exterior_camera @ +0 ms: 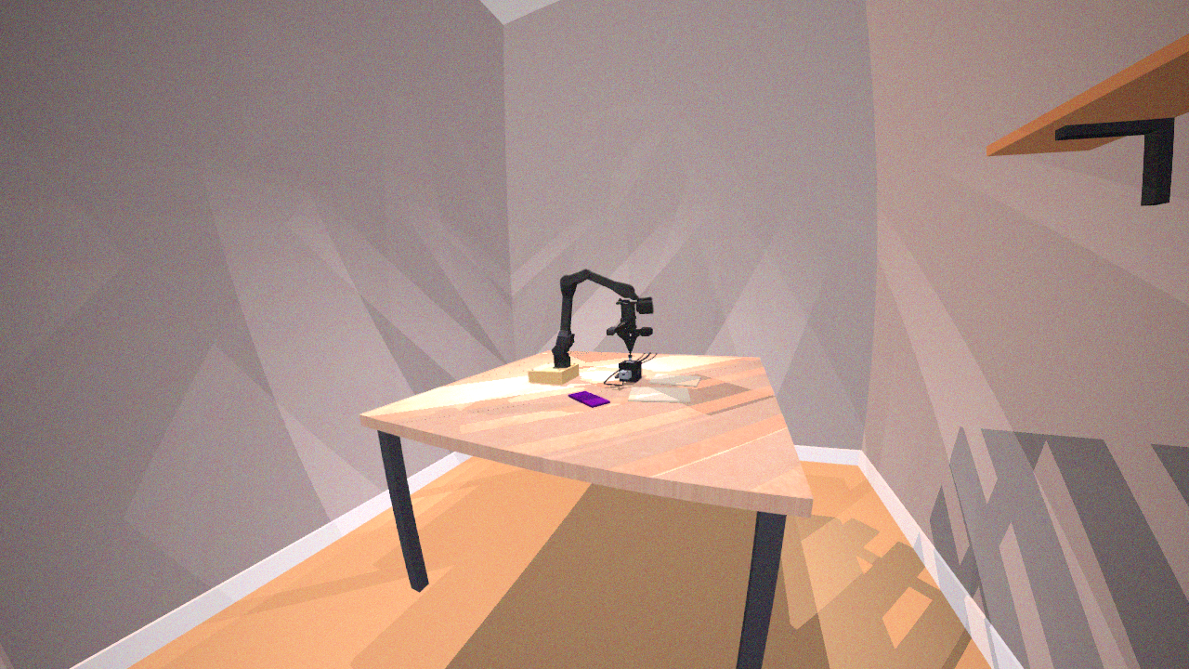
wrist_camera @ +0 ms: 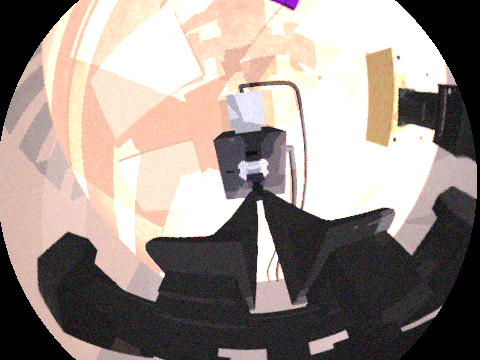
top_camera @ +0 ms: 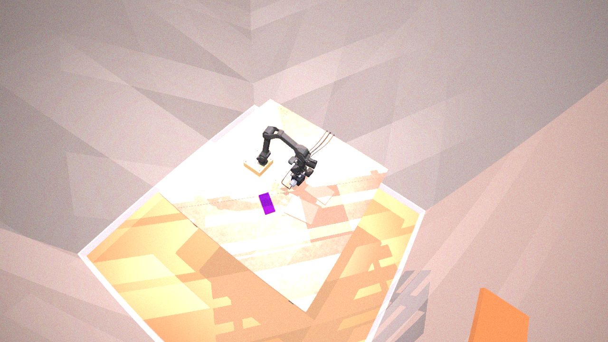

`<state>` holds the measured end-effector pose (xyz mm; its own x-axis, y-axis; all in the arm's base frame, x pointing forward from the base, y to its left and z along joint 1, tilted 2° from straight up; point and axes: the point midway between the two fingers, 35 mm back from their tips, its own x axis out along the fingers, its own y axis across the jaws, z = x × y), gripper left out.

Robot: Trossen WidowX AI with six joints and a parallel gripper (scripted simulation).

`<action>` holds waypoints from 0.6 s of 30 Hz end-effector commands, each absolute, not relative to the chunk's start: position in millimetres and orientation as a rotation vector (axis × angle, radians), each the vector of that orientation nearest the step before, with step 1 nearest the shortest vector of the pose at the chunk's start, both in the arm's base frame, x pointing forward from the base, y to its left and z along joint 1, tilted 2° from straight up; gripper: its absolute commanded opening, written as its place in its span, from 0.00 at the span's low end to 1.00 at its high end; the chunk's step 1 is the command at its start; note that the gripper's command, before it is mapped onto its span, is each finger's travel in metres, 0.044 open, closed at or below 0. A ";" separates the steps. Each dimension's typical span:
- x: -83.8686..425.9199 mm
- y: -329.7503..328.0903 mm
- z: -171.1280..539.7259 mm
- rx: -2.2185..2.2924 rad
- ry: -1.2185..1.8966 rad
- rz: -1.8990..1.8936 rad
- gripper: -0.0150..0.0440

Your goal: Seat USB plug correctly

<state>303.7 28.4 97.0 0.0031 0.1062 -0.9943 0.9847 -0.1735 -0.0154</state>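
Note:
The dark power cube (exterior_camera: 629,369) (wrist_camera: 235,152) stands on the table (exterior_camera: 665,453) in front of the arm's base. In the wrist view a pale block (wrist_camera: 248,110) sits on its far side and a thin cable (wrist_camera: 302,118) loops beside it. The small white USB plug (wrist_camera: 252,171) shows over the cube's top face. My gripper (wrist_camera: 258,195) (exterior_camera: 629,342) (top_camera: 294,182) points straight down and is above the plug's upper end, directly above the cube. I cannot tell how deep the plug sits in the socket.
A flat purple slab (top_camera: 267,203) (exterior_camera: 588,399) lies on the table left of the cube. The arm's wooden base block (top_camera: 258,166) (exterior_camera: 553,374) (wrist_camera: 380,106) stands behind it. Pale flat sheets (exterior_camera: 665,390) lie right of the cube. Thin cables (top_camera: 320,142) run toward the far edge.

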 end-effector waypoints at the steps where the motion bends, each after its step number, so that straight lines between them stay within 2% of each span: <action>1: 303.5 29.4 96.5 1.427 1.207 -1.290 0.25; 18: 303.5 29.4 94.5 1.427 1.207 -1.290 0.25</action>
<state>303.6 28.7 95.0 0.0047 0.1096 -0.9940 0.9843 -0.1759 -0.0148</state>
